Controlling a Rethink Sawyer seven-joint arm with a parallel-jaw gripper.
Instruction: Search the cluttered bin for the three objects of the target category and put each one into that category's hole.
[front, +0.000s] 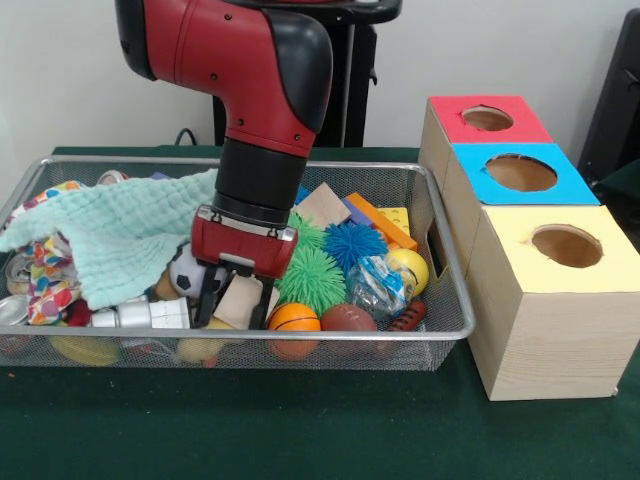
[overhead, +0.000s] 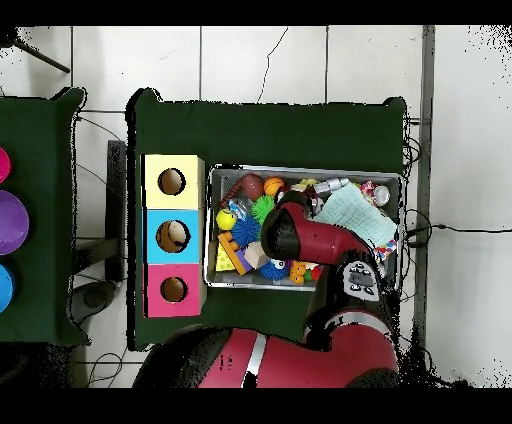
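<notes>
Nearest, lower centre: orange ball (front: 293, 318) and brown football (front: 347, 318) inside wire bin (front: 440, 335). Just above, gripper (front: 236, 300) lowered, fingers clamped on tan wooden block (front: 239, 302). Right of frame: yellow box (front: 550, 300), blue box (front: 515, 180), red box (front: 480, 120), each holed.

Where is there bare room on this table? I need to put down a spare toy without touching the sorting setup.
Bare green tablecloth runs in front of the wire mesh bin and the yellow-topped wooden box. The bin itself is crowded: a mint cloth, spiky green ball and orange mini basketball pack round the gripper.
</notes>
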